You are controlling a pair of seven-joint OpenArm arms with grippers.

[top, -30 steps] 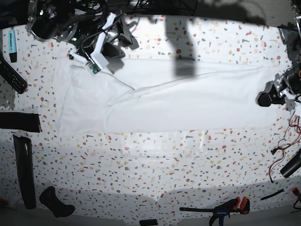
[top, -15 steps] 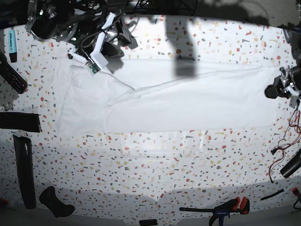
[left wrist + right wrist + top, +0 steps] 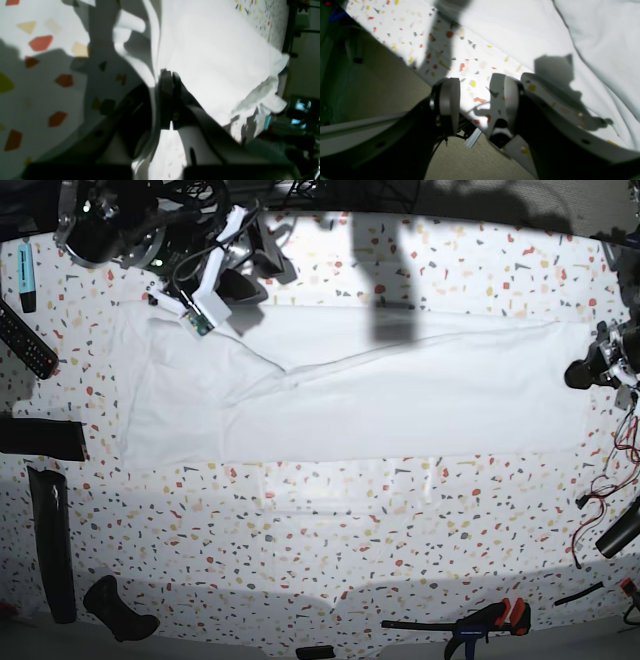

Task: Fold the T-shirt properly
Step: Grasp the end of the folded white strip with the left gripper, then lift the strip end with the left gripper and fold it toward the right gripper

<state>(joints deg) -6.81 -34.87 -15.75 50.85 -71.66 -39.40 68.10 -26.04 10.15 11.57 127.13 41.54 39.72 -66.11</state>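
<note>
The white T-shirt (image 3: 370, 395) lies flat as a long band across the speckled table (image 3: 330, 530), with a diagonal crease running from its left part. At the shirt's right end, my left gripper (image 3: 583, 372) pinches the edge. In the left wrist view its jaws (image 3: 167, 75) are shut on a fold of the T-shirt (image 3: 212, 57), which is lifted a little off the table. My right gripper (image 3: 250, 280) hovers by the shirt's upper left. It stands open over bare tabletop in the right wrist view (image 3: 480, 100), with the T-shirt (image 3: 582, 30) just beyond it.
A remote control (image 3: 25, 340) and a blue marker (image 3: 27, 275) lie at the left edge, with black tools (image 3: 55, 540) below them. A clamp with red handles (image 3: 480, 620) sits at the front right. Loose wires (image 3: 600, 500) hang at the right edge.
My left gripper has slid slightly right and up along the shirt's right end and closed from wide open onto the cloth edge. The right arm has not moved.
</note>
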